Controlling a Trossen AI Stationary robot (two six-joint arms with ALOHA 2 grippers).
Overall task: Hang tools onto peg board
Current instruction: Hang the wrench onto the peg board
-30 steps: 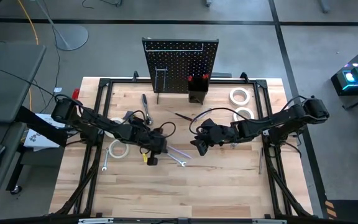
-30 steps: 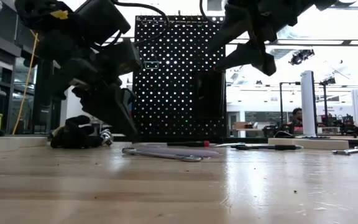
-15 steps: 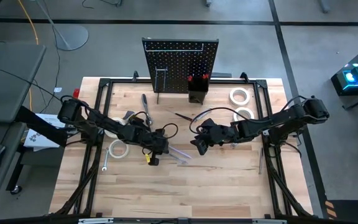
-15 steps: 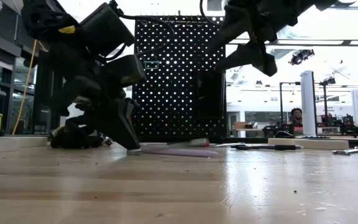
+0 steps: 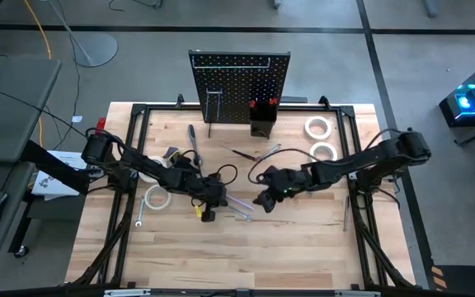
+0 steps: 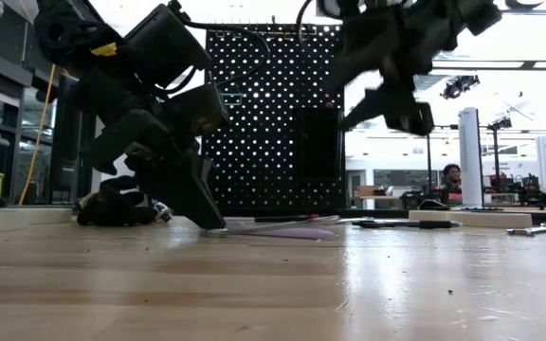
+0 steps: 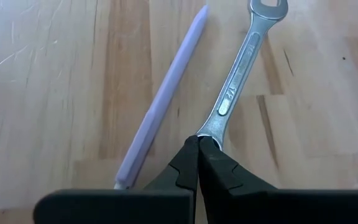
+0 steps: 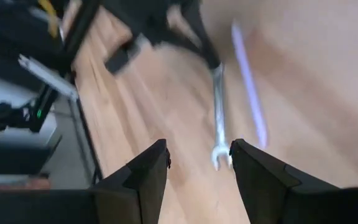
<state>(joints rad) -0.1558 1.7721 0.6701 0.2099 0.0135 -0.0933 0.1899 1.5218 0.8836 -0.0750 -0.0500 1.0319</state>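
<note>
**Counter stock: wrench pressed down at centre, peg board at the far edge**

- Writing: the wrench [image 7: 236, 84] carries stamped marks on its shank, too small to read. No other legible label.
- Wrench: silver, flat, open-ended, with a fork-shaped head. It lies on the wooden counter [image 5: 303, 247] near the middle, and its near end is pressed down by the left gripper [image 7: 199, 144].
- Left gripper: fingers fully closed, pressing on the wrench end, tips down at the counter surface – in the low view it stands tilted with its tips at the wood.
- Lilac rod [image 7: 160, 102]: slim, pale purple, lying just beside the wrench, apart from it and running at a slight angle to it.
- Right gripper [image 5: 262, 200]: fingers parted, holding nothing, hanging above the counter just right of the wrench; its own camera looks down on the wrench head between its fingers.
- Peg board [image 5: 240, 85]: black upright panel dotted with holes, at the far edge of the counter, with a metal hook and a small black bin [image 5: 261, 124] holding red-topped items.
- Tape rolls: two white rolls [image 5: 318, 127] at far right; another white roll [image 5: 157, 198] at left – beside the left arm.
- Second wrench [image 5: 139, 213]: silver, near the left frame rail.
</note>
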